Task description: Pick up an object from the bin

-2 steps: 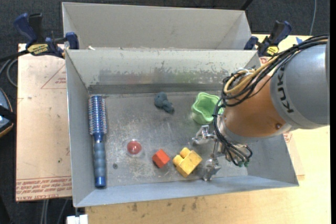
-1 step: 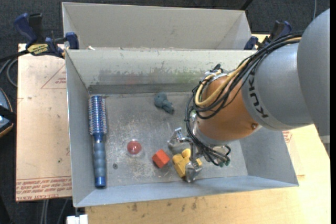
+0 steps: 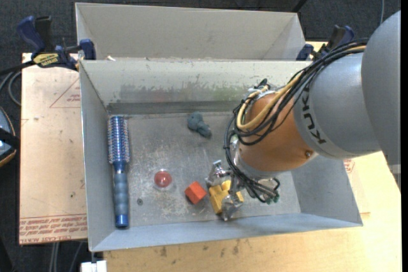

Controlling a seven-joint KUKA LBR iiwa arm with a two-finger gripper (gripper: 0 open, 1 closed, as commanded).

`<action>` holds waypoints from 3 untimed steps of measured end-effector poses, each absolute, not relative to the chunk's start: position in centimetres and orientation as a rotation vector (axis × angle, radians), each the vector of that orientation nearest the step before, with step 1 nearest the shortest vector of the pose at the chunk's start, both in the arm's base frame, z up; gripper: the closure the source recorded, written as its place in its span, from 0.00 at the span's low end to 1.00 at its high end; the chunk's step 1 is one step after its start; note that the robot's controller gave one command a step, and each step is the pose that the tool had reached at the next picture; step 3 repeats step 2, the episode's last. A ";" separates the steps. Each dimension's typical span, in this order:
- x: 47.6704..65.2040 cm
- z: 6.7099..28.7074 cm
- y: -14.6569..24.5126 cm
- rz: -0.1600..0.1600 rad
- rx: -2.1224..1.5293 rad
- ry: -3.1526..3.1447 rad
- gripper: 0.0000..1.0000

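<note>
STEP: grasp approach judged; gripper point(image 3: 224, 204) low at bin point(image 3: 191, 81) front, at yellow thing point(image 3: 218, 195) just right of orange block point(image 3: 195, 193) | GRIPPER: opening cannot be told, hold unconfirmed | NEXT: secure yellow thing, lift clear of block

One camera looks down into the bin point(image 3: 166, 150), set toward 6 o'clock — the arm point(image 3: 357, 105) enters from 3 o'clock.
</note>
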State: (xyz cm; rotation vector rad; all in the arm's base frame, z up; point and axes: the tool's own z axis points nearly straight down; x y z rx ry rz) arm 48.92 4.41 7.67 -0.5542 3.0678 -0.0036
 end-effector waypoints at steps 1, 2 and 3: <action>50.2 19.0 5.8 0.001 -0.502 3.091 1.00; 48.3 28.5 6.0 -0.001 -1.190 2.899 1.00; 48.3 28.5 6.0 -0.001 -1.190 2.899 1.00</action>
